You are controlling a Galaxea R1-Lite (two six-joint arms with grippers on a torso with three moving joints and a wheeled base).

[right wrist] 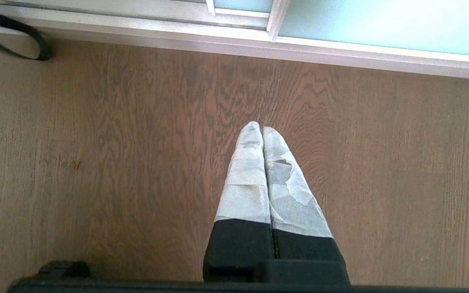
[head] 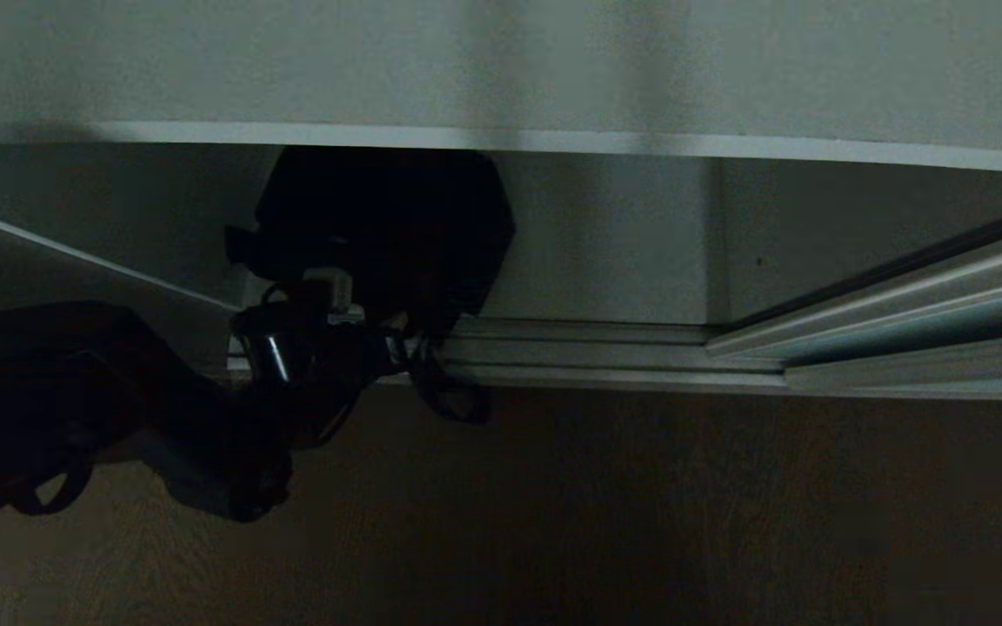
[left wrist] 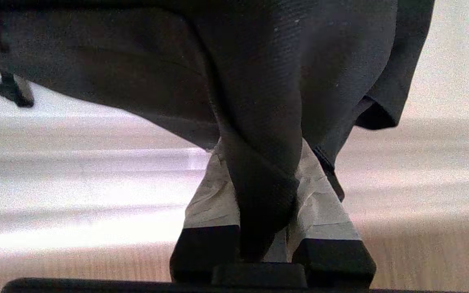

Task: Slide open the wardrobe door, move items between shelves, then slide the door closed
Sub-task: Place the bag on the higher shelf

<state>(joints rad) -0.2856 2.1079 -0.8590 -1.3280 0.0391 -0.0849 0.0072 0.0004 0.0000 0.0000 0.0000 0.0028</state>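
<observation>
Left hand (left wrist: pixel 265 195) clamps the black bag (left wrist: pixel 259 81), its top cut off; right hand (right wrist: pixel 262 134) together.

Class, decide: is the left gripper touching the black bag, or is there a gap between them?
Touching. The left wrist view shows the left gripper with both taped fingers pressed against a fold of the black bag pinched between them.

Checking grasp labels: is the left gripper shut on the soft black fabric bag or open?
Shut on it. The left gripper has its taped fingers pinching a fold of the soft black fabric bag.
</observation>
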